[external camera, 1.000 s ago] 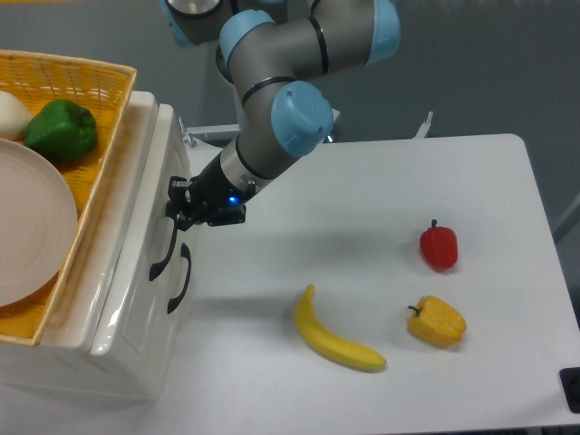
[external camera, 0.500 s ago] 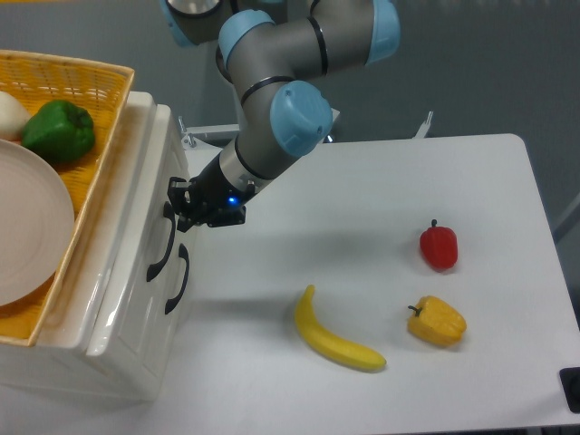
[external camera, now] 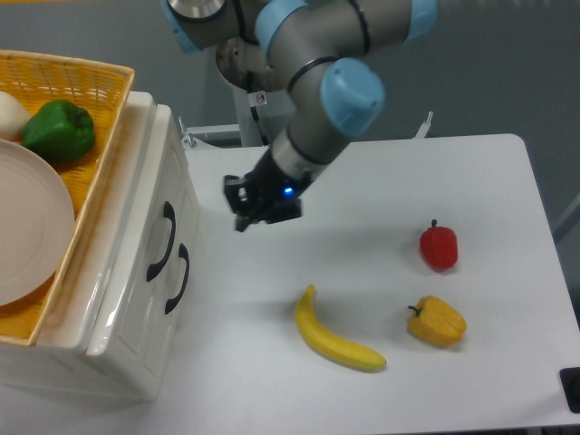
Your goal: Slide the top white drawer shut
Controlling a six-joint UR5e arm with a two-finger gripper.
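Top drawer (external camera: 159,213) sits at the left of the table (external camera: 381,181), in a white cabinet (external camera: 127,326); its front panel looks flush with the panel below — no visible gap, though the angle is steep. Two dark curved handles on the front, upper handle (external camera: 161,241) and lower handle (external camera: 179,277), one just above the other. Gripper (external camera: 242,207) hangs over the table to the right of the drawer front, apart from it and touching nothing; the fingers are dark and bunched at this angle, so I cannot tell whether the jaws are apart or together. A blue light shows on the wrist. On the cabinet top: a yellow wicker basket (external camera: 100,136) holding a green pepper (external camera: 58,130), a pale plate (external camera: 32,227), and a white round item at the far left edge, mostly cut off. On the table, well right of the cabinet: banana (external camera: 335,337), red pepper (external camera: 439,246), yellow pepper (external camera: 436,322) — red one behind yellow, banana left of both.
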